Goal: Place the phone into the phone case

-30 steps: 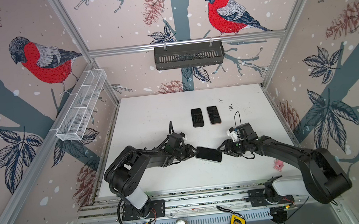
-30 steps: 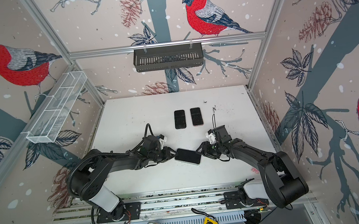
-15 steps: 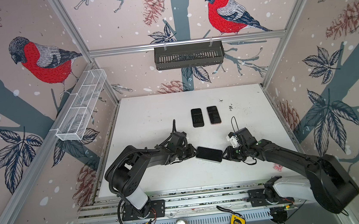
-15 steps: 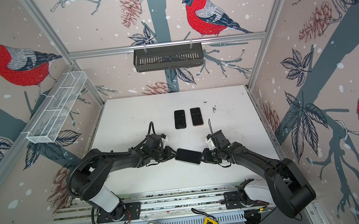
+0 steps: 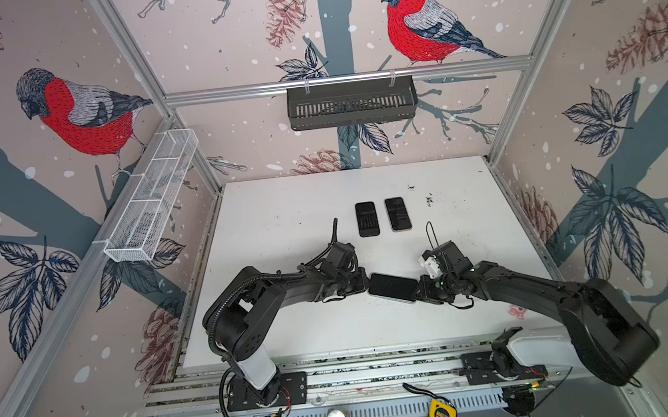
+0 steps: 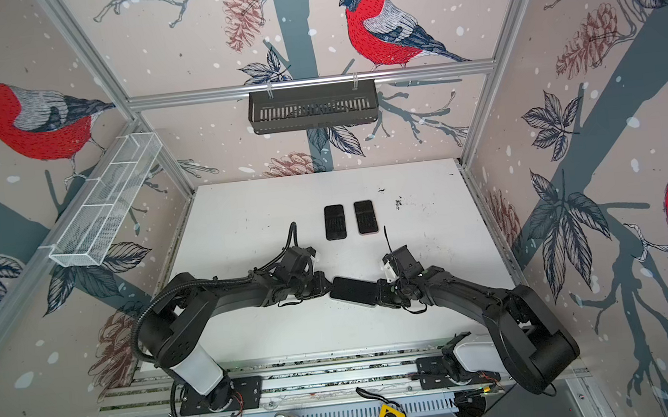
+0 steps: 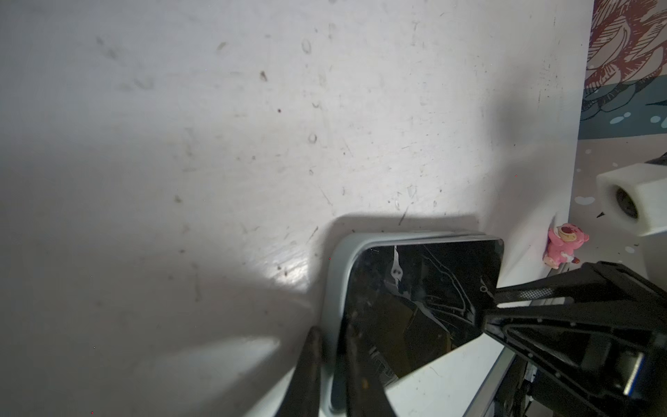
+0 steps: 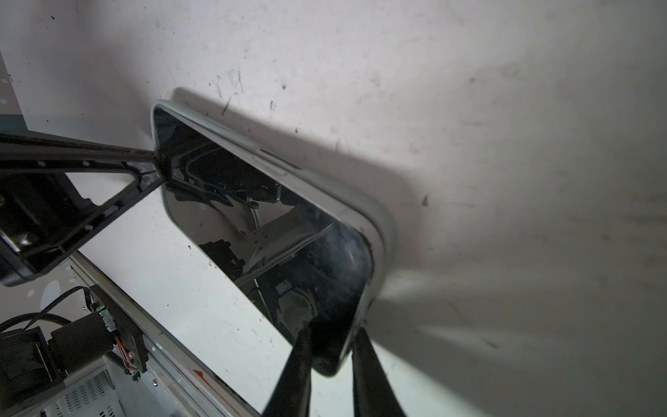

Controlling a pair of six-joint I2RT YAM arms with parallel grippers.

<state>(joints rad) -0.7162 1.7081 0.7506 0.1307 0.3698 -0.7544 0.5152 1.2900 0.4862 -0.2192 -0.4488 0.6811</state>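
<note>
Toward 6 o'clock on the white table [image 5: 282, 206], the left arm [image 5: 273, 290] reaches in low from 8 o'clock and the right arm [image 5: 532, 286] from 4 o'clock. Both are stretched nearly flat with their wrists facing each other, and the phone [image 5: 392, 287] spans the gap between them, its long axis running roughly 10 to 4 o'clock. Its offset shadow in the wrist views suggests it is tipped off the surface, though I cannot tell how far. Treat it as a stiff, fairly light slab with a slick glass face — likely to crack or scuff if dropped or twisted — so hold it by the pale grey rim at the short ends, not mid-screen. That is already the case. A dark slab [image 5: 367, 219] and a second dark slab [image 5: 398, 214] lie side by side at 12 o'clock, well apart from the work. Your left gripper [image 5: 367, 285] is clamped on the 10 o'clock end, fingers [image 7: 310, 368] either side of the rim. Your right gripper [image 5: 419, 293] looks pinched on the opposite end — its fingers [image 8: 293, 368] sit astride a corner.
</note>
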